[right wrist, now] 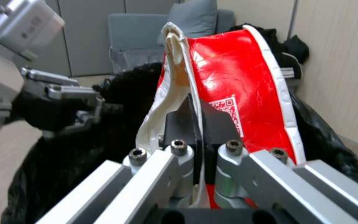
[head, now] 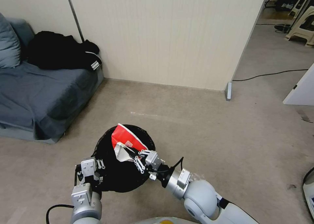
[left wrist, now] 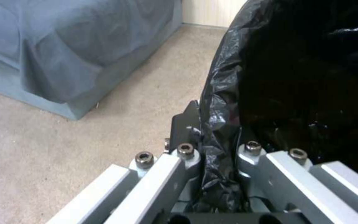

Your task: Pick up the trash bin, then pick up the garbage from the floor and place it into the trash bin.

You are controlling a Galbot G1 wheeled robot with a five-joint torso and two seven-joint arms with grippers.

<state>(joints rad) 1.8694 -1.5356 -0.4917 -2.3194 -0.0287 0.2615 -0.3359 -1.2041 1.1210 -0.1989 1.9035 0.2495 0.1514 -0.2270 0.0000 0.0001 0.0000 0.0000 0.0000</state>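
Beige carpet (head: 202, 126) runs up to a pale panelled wall (head: 163, 34), with a grey sofa (head: 39, 99) off to my left and a heap of black clothes (head: 62, 52) on its far end. Low in front of me I hold the bin (head: 122, 171) off the floor. My left gripper (head: 95, 175) has its jaws clamped on the rim at the near left side, the black liner (left wrist: 224, 102) pinched between them. My right gripper (head: 136, 156) reaches in from the right over the bin's opening, its jaws pressed together on the red-and-white carton (head: 126, 140). The carton stands tilted above the black liner, its red face (right wrist: 237, 81) towards the wall and a white flap (right wrist: 171, 84) bent on the side nearer my left gripper (right wrist: 59, 102). I cannot tell whether the carton touches the liner beneath it.
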